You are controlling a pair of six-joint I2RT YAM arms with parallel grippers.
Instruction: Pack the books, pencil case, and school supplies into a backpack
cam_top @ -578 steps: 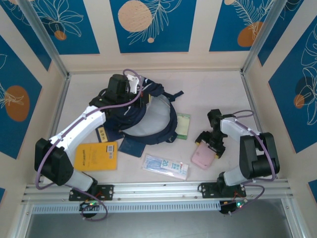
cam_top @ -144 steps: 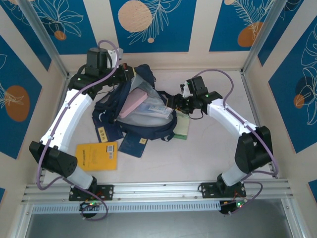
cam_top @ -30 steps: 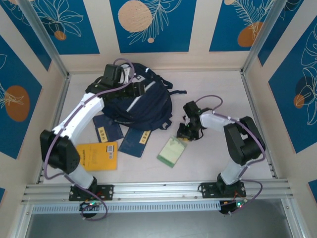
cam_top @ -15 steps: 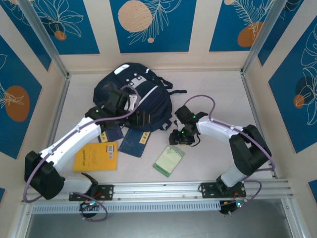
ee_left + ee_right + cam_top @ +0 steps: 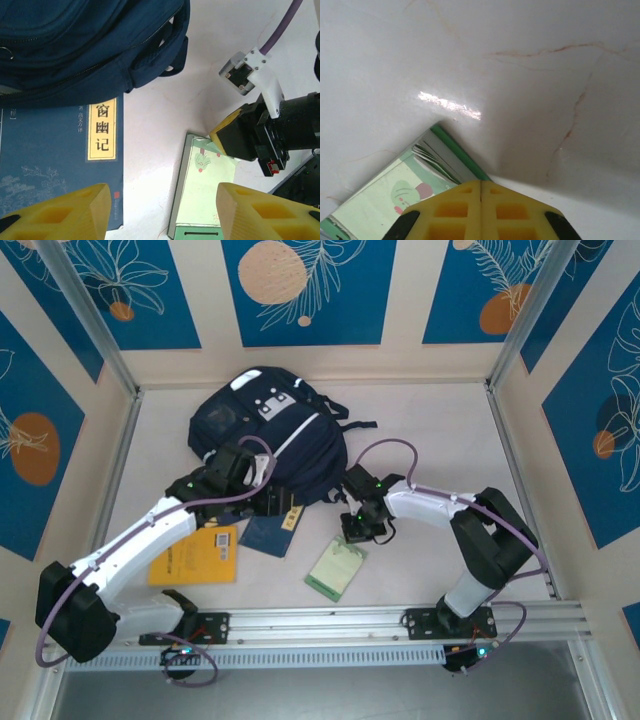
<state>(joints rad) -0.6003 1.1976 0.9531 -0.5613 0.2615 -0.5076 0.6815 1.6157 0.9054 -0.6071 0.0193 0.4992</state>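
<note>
Near centre, pad: flat
Right gripper: closed at pad's corner
Left gripper: parted, empty — above book

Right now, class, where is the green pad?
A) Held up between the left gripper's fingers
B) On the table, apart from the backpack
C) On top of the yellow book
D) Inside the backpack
B: the pad lies flat on the table, nearer the arm bases than the backpack and not touching it.
</note>
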